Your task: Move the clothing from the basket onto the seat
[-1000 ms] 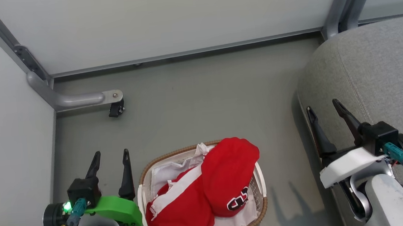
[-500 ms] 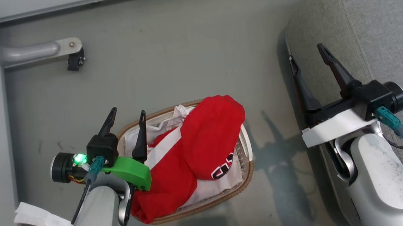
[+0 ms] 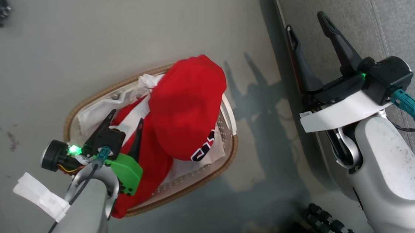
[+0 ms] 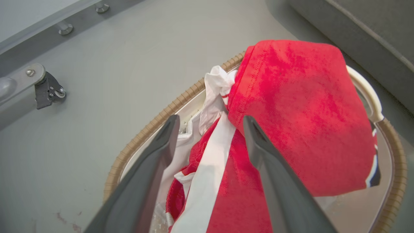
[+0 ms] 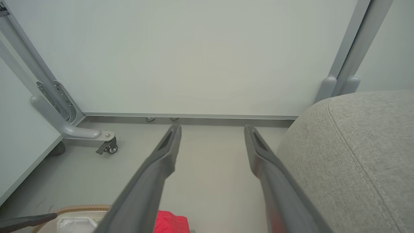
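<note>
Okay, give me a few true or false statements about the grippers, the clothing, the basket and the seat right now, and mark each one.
1. The left gripper is open over the clothing in the basket. True.
2. The right gripper holds a red garment. False: it is open and empty, at the edge of the seat.
3. The clothing lies on the seat. False: it lies in the basket.
4. The basket stands on the floor beside the seat. True.
</note>
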Tool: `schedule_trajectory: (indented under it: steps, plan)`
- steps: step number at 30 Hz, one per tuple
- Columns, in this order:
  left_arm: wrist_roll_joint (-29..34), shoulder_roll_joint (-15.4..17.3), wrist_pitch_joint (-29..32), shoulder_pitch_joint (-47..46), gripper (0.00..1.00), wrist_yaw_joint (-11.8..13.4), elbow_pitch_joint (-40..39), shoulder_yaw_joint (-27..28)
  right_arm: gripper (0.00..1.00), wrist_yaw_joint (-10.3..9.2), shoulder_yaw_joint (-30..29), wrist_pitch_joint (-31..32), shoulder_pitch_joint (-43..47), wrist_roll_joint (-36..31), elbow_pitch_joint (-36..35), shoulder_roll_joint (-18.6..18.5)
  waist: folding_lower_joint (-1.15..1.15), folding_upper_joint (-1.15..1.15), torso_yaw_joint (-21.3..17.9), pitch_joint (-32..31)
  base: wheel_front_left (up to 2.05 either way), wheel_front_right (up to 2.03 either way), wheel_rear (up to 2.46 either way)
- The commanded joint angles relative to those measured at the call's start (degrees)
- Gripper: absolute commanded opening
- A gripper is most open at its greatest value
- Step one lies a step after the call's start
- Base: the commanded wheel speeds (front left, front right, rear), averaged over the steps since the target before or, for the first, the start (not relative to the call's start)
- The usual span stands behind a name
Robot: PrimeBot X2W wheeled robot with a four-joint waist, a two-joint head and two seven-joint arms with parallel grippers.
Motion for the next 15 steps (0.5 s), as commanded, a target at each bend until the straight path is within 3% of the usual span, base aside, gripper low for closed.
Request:
schedule_trajectory:
  steps: [1,10,15]
  plan:
    - [0.21,1.10,0.03,-1.78,1.00,-0.15,1.29,-0.39,1.00,-0.04,0.48,-0.25,-1.05,0.59,-0.36,0.03,-0.01,0.00,-4.27,5.45,0.00,0.00,0.00]
    - [3.13,3.74,0.03,-8.33,1.00,-0.13,13.26,-4.72,1.00,-0.04,3.31,-0.25,-2.00,3.57,-0.29,0.01,-0.01,0.00,-6.98,11.08,0.00,0.00,0.00]
    - [4.04,4.17,0.03,-11.92,1.00,1.16,18.45,-5.75,1.00,-0.04,4.26,-0.25,-1.75,4.75,-0.17,0.00,-0.01,0.00,-7.82,13.30,0.00,0.00,0.00]
